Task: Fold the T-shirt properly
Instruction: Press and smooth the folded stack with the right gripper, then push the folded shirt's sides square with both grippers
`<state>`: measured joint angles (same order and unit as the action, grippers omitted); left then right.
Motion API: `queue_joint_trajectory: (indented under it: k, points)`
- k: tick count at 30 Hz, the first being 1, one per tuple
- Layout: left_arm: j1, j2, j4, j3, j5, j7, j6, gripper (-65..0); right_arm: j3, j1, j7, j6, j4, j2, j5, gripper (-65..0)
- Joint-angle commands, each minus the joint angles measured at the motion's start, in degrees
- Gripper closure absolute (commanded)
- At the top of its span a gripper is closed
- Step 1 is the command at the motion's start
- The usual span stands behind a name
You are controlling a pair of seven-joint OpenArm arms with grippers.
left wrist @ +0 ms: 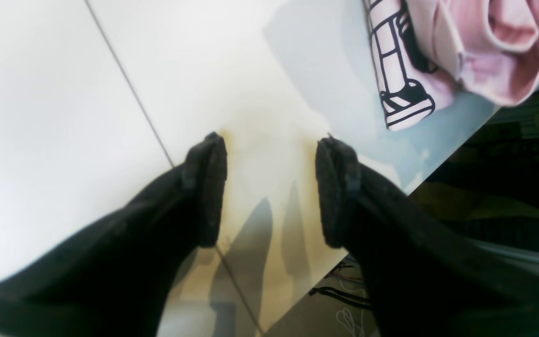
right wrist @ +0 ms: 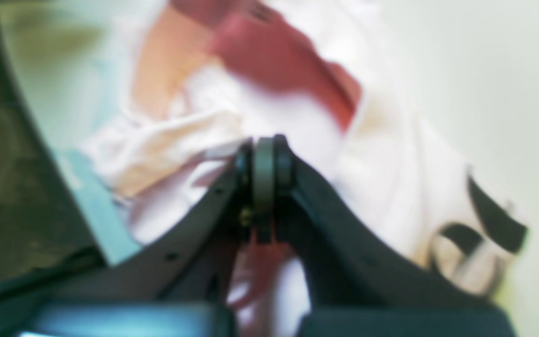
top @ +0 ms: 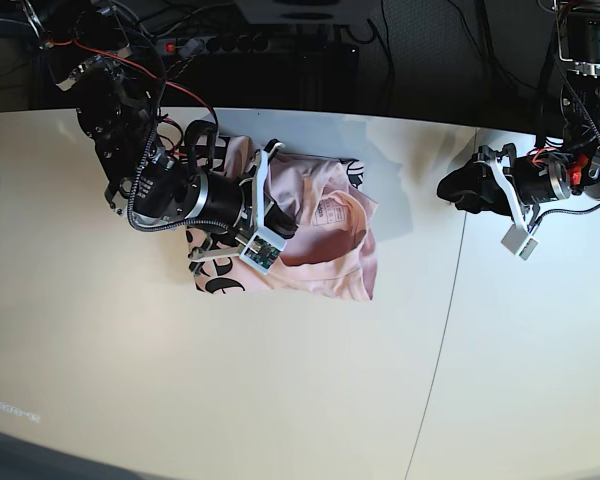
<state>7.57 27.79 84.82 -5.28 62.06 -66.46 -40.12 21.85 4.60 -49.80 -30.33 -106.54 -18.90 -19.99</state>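
Observation:
The pale pink T-shirt (top: pixel 330 255) lies crumpled in a heap left of the table's middle, with black lettering (top: pixel 220 285) showing at its lower left and a white neck label (top: pixel 330 212) on top. My right gripper (top: pixel 283 222) is over the heap. In the blurred right wrist view its jaws (right wrist: pixel 264 140) are pressed together, and folds of the T-shirt (right wrist: pixel 391 164) bunch toward the tips. My left gripper (top: pixel 458 188) hovers to the right, apart from the shirt. The left wrist view shows it open (left wrist: pixel 272 140) over bare table, the T-shirt (left wrist: pixel 484 47) at the top right corner.
A thin seam (top: pixel 448 300) runs down the white table (top: pixel 280 400) just below the left gripper. The table's edge (left wrist: pixel 438 178) lies close behind that gripper. A power strip and cables (top: pixel 230 45) sit behind the table's far edge.

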Motion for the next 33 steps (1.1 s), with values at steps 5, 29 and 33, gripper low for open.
queue_joint_trajectory:
  k: [5, 29, 33]
  points:
    - [-0.7, 1.0, 1.0, -0.4, 1.1, 0.6, 0.1, -33.5, 3.9, 0.4, 0.0, -2.0, -1.0, -0.1, -4.7, 0.0]
    - [-0.7, 0.9, 5.2, -0.4, 3.4, -1.2, 0.1, -14.3, -3.0, 12.8, 3.2, -2.0, 6.8, 4.8, -1.0, 0.0]
    - [0.0, 0.6, 14.3, -0.4, 3.8, -3.0, 0.1, -8.3, -8.2, 17.0, 3.2, -2.0, 14.8, 4.7, -1.0, 0.0]
